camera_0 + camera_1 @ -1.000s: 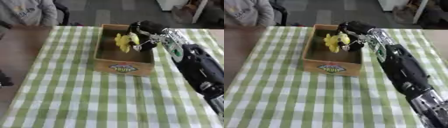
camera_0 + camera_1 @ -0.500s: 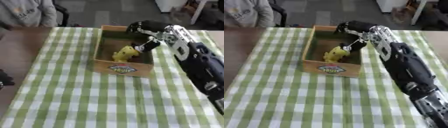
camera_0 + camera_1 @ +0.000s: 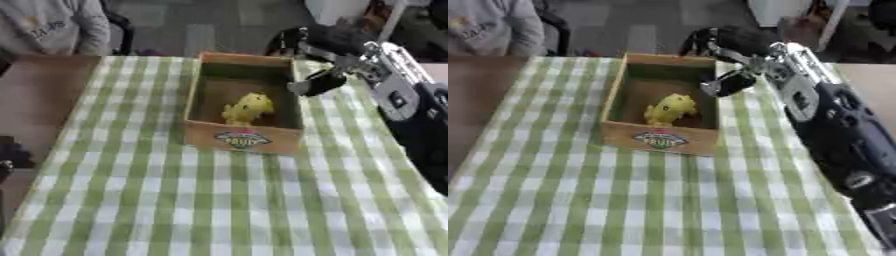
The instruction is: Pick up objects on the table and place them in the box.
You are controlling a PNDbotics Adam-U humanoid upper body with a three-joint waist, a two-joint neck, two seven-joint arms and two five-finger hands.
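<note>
One yellow soft toy [image 3: 246, 108] lies in the box [image 3: 243, 139]; your right hand [image 3: 317, 42] hangs open; take such light, squashy things around the body.

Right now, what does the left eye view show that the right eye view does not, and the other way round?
Only the left eye view shows a dark shape at the picture's left edge, beside the brown table. Only the right eye view shows more of the black right arm toward the lower corner. Both show the yellow toy inside the box, and the right robot hand empty above the box's right wall.
</note>
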